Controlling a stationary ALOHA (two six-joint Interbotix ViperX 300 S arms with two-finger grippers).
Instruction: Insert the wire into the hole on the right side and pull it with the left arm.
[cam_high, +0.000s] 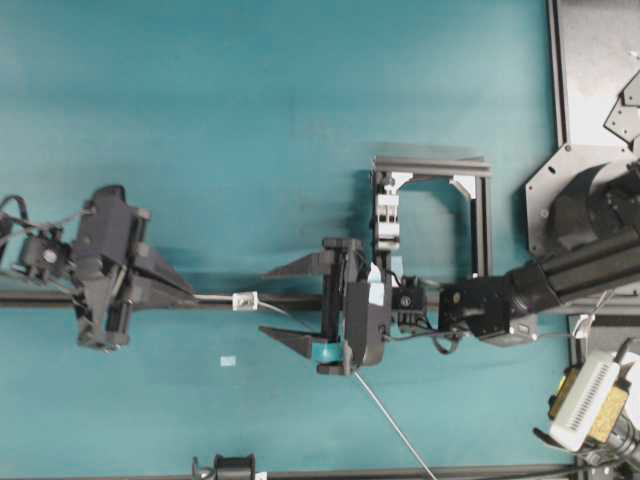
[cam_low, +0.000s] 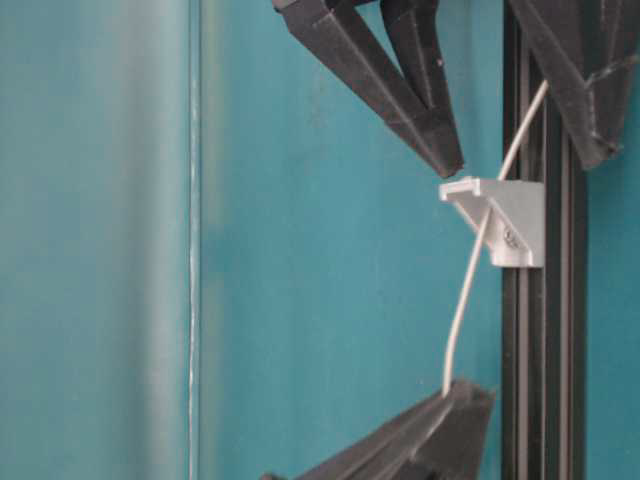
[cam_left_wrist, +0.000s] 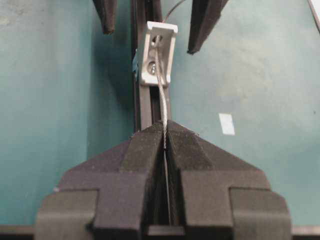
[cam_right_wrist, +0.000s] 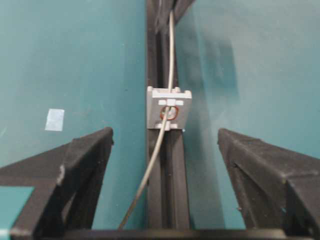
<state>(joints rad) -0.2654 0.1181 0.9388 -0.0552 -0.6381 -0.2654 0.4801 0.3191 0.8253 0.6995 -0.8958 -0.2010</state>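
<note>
The thin silvery wire (cam_right_wrist: 160, 145) passes through the hole (cam_right_wrist: 169, 114) in the small pale grey block (cam_high: 244, 300) mounted on the black rail (cam_right_wrist: 170, 200). On the block's left, my left gripper (cam_high: 195, 293) is shut on the wire's end, the strand pinched between its tips (cam_left_wrist: 165, 131). The wire (cam_left_wrist: 161, 90) runs straight from those tips to the block (cam_left_wrist: 160, 50). My right gripper (cam_high: 264, 301) stands wide open just right of the block, one finger on each side of the rail, touching nothing (cam_right_wrist: 165, 134). The wire's loose tail (cam_high: 395, 425) trails toward the front edge.
An aluminium frame (cam_high: 478, 215) holding a white clip (cam_high: 387, 215) stands behind the right gripper. A small pale tape patch (cam_high: 228, 360) lies on the teal table. A grey plate (cam_high: 600, 60) and a white device (cam_high: 590, 400) sit at the right edge.
</note>
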